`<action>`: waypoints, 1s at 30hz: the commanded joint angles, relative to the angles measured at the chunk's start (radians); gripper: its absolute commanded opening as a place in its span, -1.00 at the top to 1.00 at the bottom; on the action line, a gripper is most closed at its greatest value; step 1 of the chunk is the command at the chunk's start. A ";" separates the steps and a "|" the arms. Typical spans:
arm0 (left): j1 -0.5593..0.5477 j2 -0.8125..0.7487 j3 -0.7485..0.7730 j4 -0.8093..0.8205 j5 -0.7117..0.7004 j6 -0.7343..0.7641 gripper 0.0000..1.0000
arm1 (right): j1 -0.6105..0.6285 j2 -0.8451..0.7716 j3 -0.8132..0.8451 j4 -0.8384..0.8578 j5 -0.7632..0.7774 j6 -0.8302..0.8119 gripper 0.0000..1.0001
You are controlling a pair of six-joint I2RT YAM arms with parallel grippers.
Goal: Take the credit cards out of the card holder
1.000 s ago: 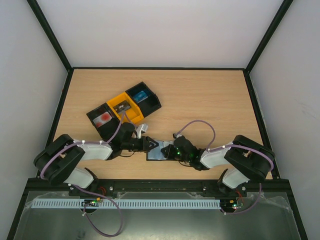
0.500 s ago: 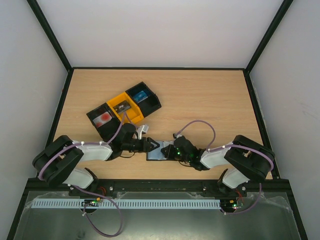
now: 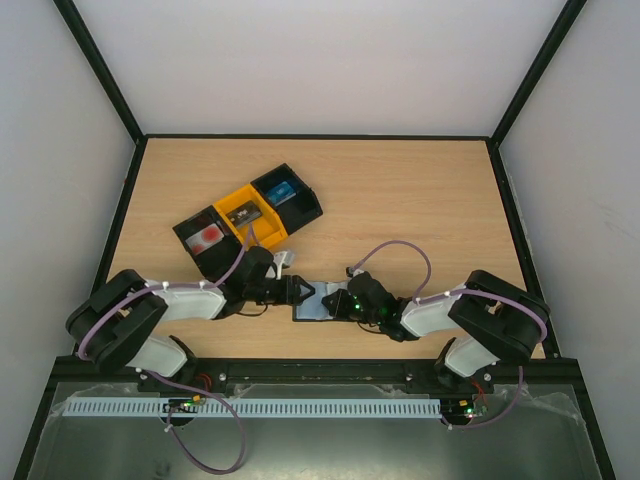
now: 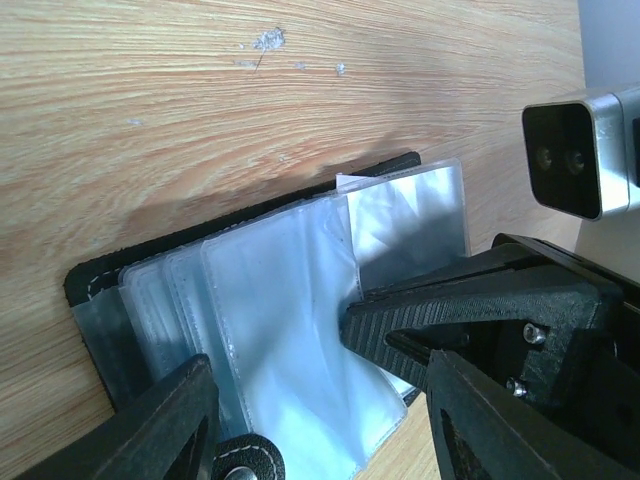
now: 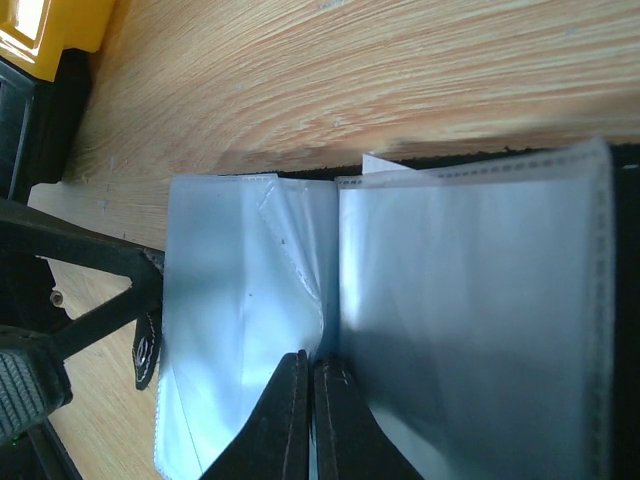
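The black card holder [image 3: 312,305] lies open on the table between the two grippers, its clear plastic sleeves [image 4: 290,330] fanned out. The sleeves [image 5: 240,300] look empty; I see no credit card in them. My left gripper [image 3: 298,292] is open, its jaws standing wide on either side of the sleeves [image 4: 320,400]; the snap tab [image 4: 245,462] lies between them. My right gripper [image 3: 334,303] is shut, its tips [image 5: 312,365] pressed on the sleeves at the fold. Its fingers [image 4: 440,310] reach in from the right.
A row of bins [image 3: 250,215] stands behind the left gripper: a black one holding something red [image 3: 208,236], a yellow one [image 3: 245,212] holding something dark, and a black one holding something blue [image 3: 283,190]. The yellow bin's corner [image 5: 50,25] shows top left.
The left gripper has shifted slightly over the holder. The right gripper and the holder stay where they were.
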 commanded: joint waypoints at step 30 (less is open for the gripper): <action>-0.047 0.021 0.069 -0.025 0.045 -0.035 0.87 | 0.008 0.033 -0.053 0.001 -0.041 0.029 0.87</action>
